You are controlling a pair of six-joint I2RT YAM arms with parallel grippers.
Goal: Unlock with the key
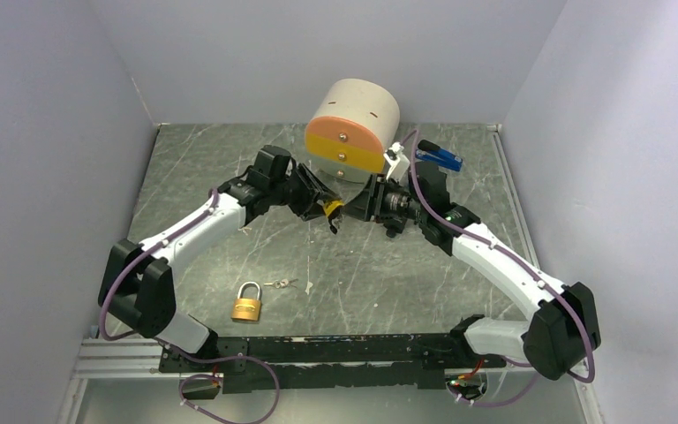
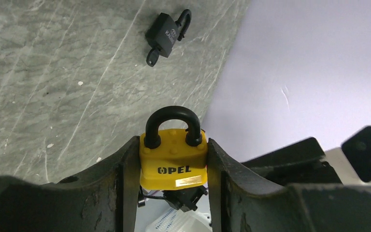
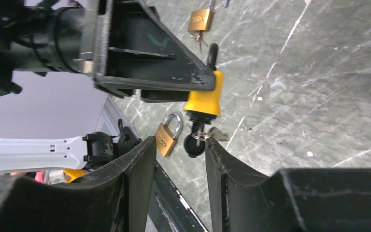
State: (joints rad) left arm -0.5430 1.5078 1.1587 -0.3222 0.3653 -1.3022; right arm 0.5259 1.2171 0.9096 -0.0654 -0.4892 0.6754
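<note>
The left tool (image 2: 173,142) pinches the yellow padlock (image 2: 174,166) by its flanks above the counter (image 1: 362,283) at mid-frame overhead, and the right tool (image 3: 179,145), fingers (image 3: 140,164) spread, sits nearest the black-headed key (image 3: 193,144) seated in the padlock's underside, key shank running lengthwise toward that tool's gap.

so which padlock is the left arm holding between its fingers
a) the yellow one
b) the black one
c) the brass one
a: in the left wrist view the yellow padlock sits clamped between the left fingers, while the brass padlock and the black padlock lie on the table.
</note>
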